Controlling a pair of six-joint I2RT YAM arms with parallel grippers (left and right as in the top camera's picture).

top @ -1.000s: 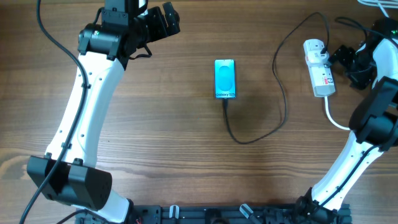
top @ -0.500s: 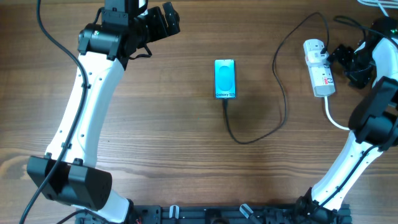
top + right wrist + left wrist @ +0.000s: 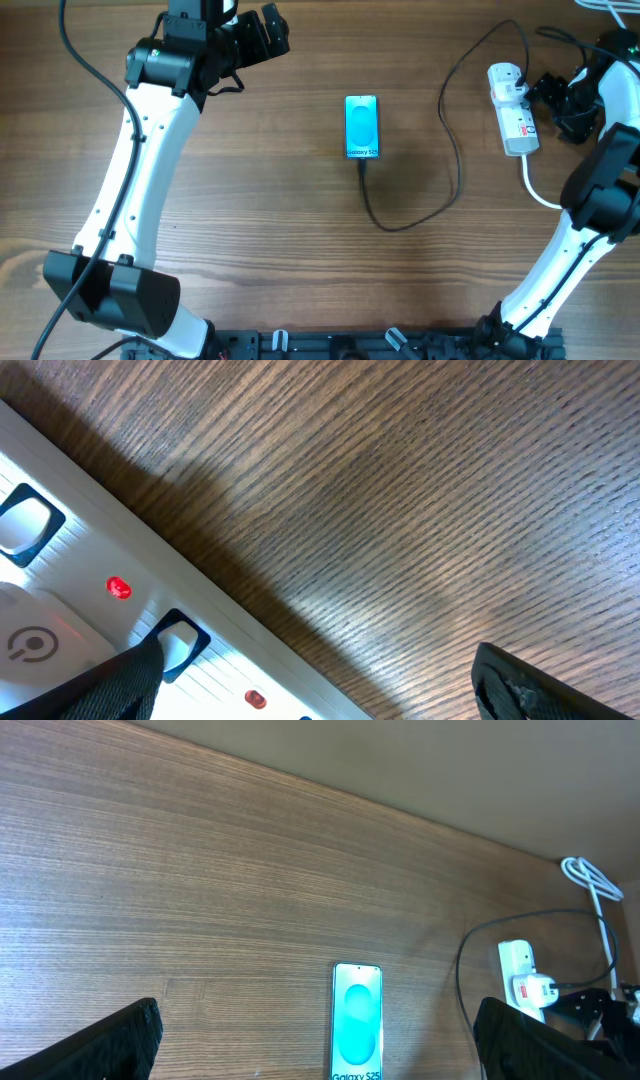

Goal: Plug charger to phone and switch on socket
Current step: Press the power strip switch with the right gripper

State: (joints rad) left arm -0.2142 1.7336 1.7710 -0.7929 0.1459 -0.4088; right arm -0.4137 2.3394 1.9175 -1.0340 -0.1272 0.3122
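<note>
Bright, even light, with a soft shadow beside the socket [image 3: 70, 540] and mild sheen on the table [image 3: 450, 480].

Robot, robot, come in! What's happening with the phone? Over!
Left hand open, far from phone. Right hand open beside socket. Charger tip at phone's bottom end, looks plugged. Red light on socket; nothing in the way.

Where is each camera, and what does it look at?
Overhead: above the wooden table, looking straight down at both white arms, the cyan-screened flat phone and white oblong power strip.
Left wrist: on the left arm, facing phone and strip; black fingertips in bottom corners.
Right wrist: close above the strip's red light; its fingertips show.
Shared: the strip.
</note>
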